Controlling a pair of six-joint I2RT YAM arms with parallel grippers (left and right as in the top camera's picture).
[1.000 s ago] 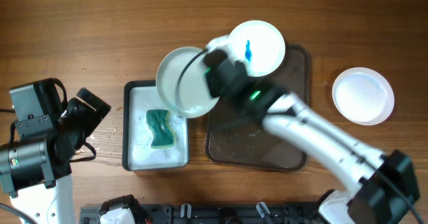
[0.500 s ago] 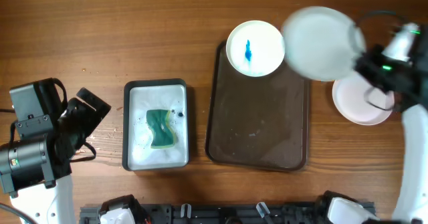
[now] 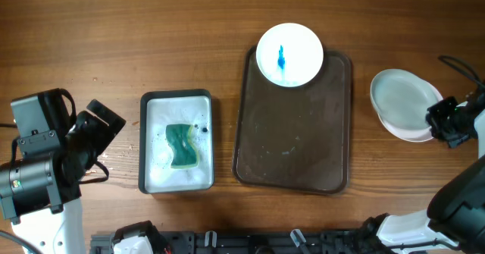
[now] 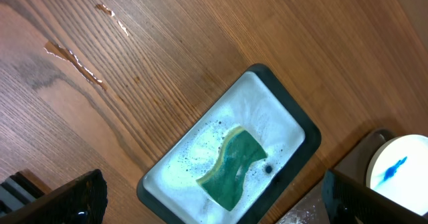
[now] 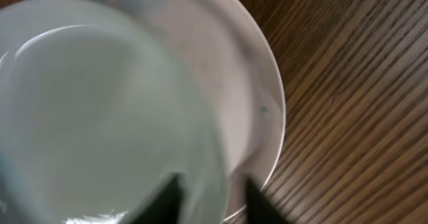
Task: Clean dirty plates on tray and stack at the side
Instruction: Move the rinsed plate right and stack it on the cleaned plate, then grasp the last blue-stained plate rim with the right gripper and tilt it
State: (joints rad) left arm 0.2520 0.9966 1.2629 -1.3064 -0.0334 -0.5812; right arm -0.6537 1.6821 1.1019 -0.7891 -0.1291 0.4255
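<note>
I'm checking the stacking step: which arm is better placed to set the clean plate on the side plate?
Right: the right gripper is letting go of the clean plate just over the side plate; the left gripper hangs open far off by the basin.

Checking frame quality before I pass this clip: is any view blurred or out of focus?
Overhead: sharp and evenly lit, tray and blue-smeared plate crisp. Left wrist: also sharp, sponge and table grain clear. Right wrist: the upper plate fills the frame, soft and out of focus, the fingers are dark blurs; only the table at the right is sharp.
</note>
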